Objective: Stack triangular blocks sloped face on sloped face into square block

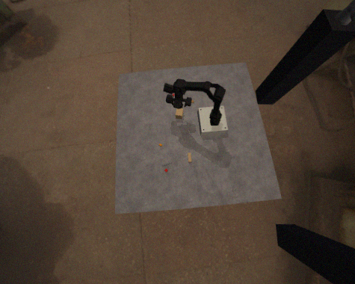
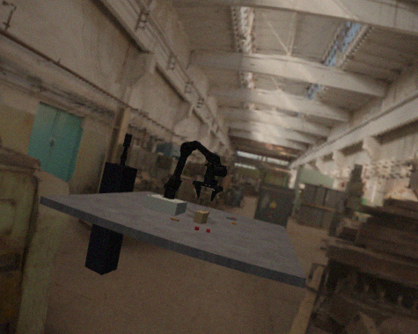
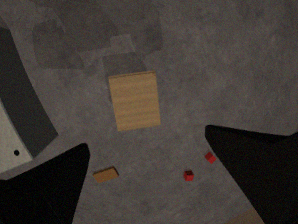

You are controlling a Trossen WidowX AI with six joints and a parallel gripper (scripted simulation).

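Block point(image 1: 179, 113) point(image 2: 201, 217) point(image 3: 135, 101) seemingly complete, at twelve o'clock in wrist view! Claw point(image 1: 178, 105) point(image 2: 205, 199) point(image 3: 148, 140) wide open, empty, clear above bench point(image 1: 145, 187) point(image 2: 162, 230) point(image 3: 210, 60). Probably only an evenness check left.

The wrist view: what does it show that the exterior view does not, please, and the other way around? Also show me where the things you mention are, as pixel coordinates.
Only the wrist view shows the wooden block point(image 3: 135, 101) from above and a dark screw hole point(image 3: 16, 153) on the pale base. Only the exterior view shows the bent arm point(image 2: 179, 169) and a teal door point(image 2: 56, 141). Both show the block point(image 2: 201, 217), two red cubes and the open claw point(image 2: 206, 199) point(image 3: 148, 140).
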